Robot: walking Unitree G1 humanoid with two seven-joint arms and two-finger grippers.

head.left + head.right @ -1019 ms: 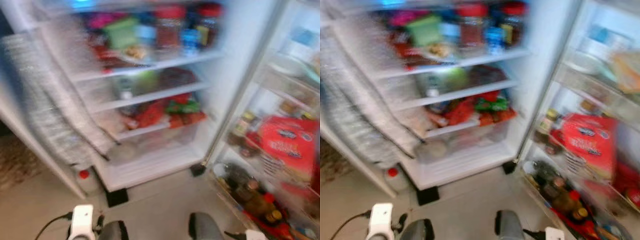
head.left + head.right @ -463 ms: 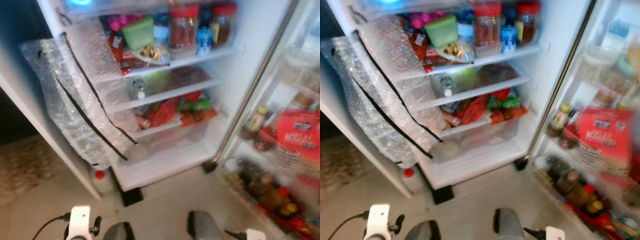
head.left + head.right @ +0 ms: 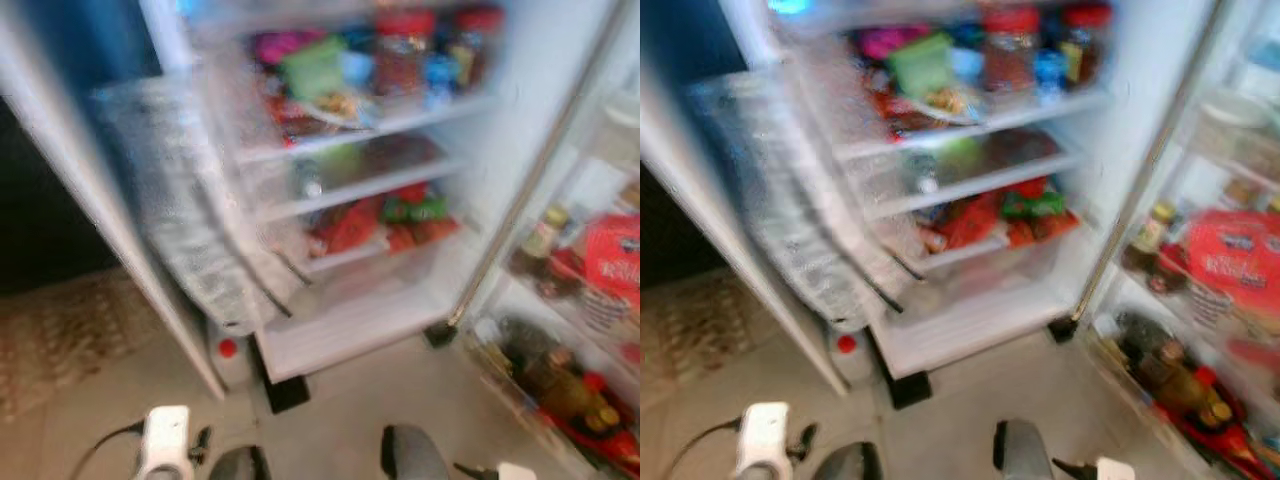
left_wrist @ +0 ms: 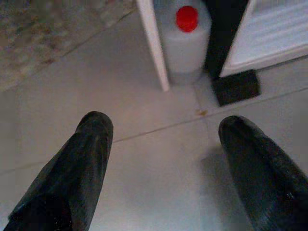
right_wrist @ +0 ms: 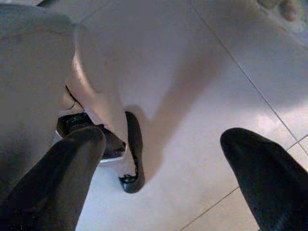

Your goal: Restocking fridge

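The fridge [image 3: 970, 190] stands open and takes up the middle and top of the head views. Its shelves are full of jars, packets and a green tub, all a bit blurry. A sheet of bubble wrap [image 3: 800, 230] hangs down its left side. The open door [image 3: 1210, 280] on the right holds bottles and a red pack.

Both end effectors hang low and carry nothing. The left end effector [image 4: 163, 159] has its two black fingers wide apart over the pale floor [image 4: 144, 86]. The right end effector [image 5: 163, 168] is spread apart too, above bare tiles.

My guess is the robot is only getting in place, with no item to put away yet. To do this well it should stop and hold steady so the picture turns sharp, then look for a free spot on a shelf. It should keep clear of the hanging wrap and the door rack.

The left wrist view shows a white jug with a red cap [image 4: 185, 41] sharply, on the floor by the fridge foot. The head views show that jug as a small blur at lower left. The right wrist view shows a person's leg and dark shoe [image 5: 130, 159].
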